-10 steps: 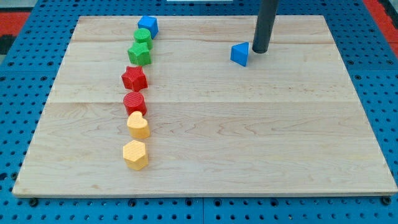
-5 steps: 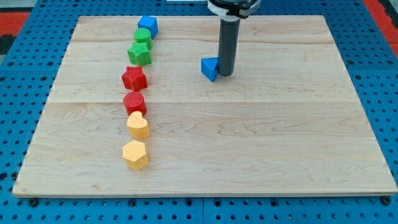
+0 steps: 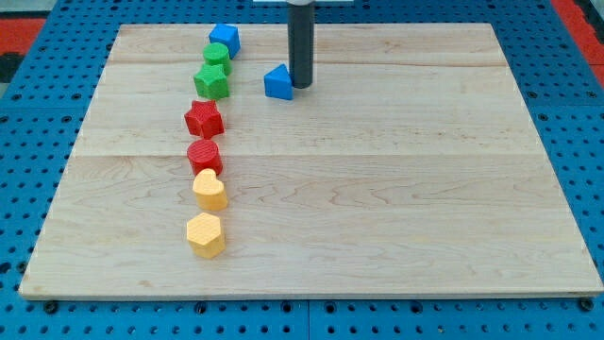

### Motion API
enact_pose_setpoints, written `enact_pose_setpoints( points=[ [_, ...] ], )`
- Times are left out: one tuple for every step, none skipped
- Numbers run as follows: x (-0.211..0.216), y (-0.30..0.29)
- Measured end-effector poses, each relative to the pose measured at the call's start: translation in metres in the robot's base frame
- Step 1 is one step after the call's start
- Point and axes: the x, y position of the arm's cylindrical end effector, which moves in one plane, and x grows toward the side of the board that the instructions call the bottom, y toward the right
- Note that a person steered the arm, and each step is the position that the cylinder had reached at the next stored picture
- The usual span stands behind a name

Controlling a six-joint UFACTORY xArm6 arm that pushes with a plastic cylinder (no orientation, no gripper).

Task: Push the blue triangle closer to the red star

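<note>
The blue triangle (image 3: 277,82) lies on the wooden board (image 3: 377,208) in the upper middle of the view. My tip (image 3: 300,86) stands right against the triangle's right side. The red star (image 3: 203,119) sits to the lower left of the triangle, in a column of blocks at the view's left. A gap of bare board separates the triangle from the star.
The column holds, from top to bottom, a blue block (image 3: 225,39), a green round block (image 3: 217,54), a green star (image 3: 211,81), the red star, a red round block (image 3: 204,156), a yellow heart-like block (image 3: 209,190) and a yellow hexagon (image 3: 205,234).
My tip has swept to the view's left and pushed the blue triangle leftward with it, dipping lower midway and now back up. The triangle is nearer the column of blocks.
</note>
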Motion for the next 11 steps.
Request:
enact_pose_setpoints(
  points=[
    [0.008,-0.009],
    [0.025,-0.022],
    [0.024,-0.026],
    [0.021,-0.029],
    [0.021,-0.036],
    [0.025,-0.042],
    [0.029,-0.055],
    [0.029,-0.068],
    [0.029,-0.077],
    [0.033,-0.082],
    [0.042,-0.083]
  ],
)
